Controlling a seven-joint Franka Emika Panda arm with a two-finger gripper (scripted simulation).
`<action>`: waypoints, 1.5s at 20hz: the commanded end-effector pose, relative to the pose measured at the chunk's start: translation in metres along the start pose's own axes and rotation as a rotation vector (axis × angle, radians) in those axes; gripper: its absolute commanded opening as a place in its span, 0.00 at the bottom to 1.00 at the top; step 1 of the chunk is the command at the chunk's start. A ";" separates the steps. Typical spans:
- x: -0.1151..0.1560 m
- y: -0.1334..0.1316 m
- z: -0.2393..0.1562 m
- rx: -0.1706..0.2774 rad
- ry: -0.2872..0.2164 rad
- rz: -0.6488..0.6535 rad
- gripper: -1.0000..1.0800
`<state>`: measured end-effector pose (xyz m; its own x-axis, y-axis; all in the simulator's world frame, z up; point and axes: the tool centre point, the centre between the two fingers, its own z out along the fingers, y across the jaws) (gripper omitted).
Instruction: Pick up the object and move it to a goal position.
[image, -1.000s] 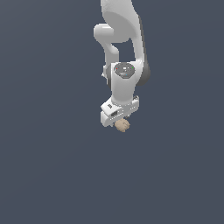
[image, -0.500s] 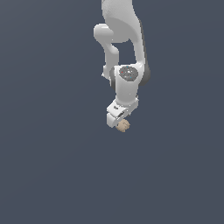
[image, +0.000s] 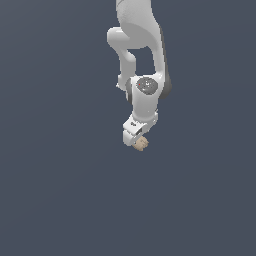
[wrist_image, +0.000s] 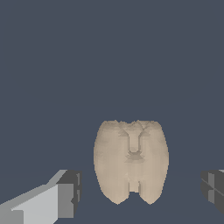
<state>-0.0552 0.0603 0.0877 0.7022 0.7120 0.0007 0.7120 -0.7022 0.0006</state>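
Object sits squarely between the fingertips of my gripper, long axis running away from the wrist, fingers spread with daylight either side, so I judge it centred but not yet clamped.

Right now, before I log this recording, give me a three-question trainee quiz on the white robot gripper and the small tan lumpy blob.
1. True or false: the dark finger pads of the white robot gripper press against the small tan lumpy blob.
2. In the wrist view, where is the blob? A) between the two fingers B) outside both fingers C) out of sight
3. How many loose objects show in the exterior view?

Key: 1. False, a gap shows on each side. 2. A. 3. One, the blob at the gripper's tip.
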 end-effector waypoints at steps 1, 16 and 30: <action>0.000 -0.001 0.007 0.001 -0.001 -0.001 0.96; 0.000 -0.001 0.046 0.001 -0.001 -0.006 0.00; 0.002 -0.004 0.035 -0.001 0.000 -0.004 0.00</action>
<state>-0.0564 0.0625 0.0487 0.6994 0.7148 -0.0002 0.7148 -0.6994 0.0008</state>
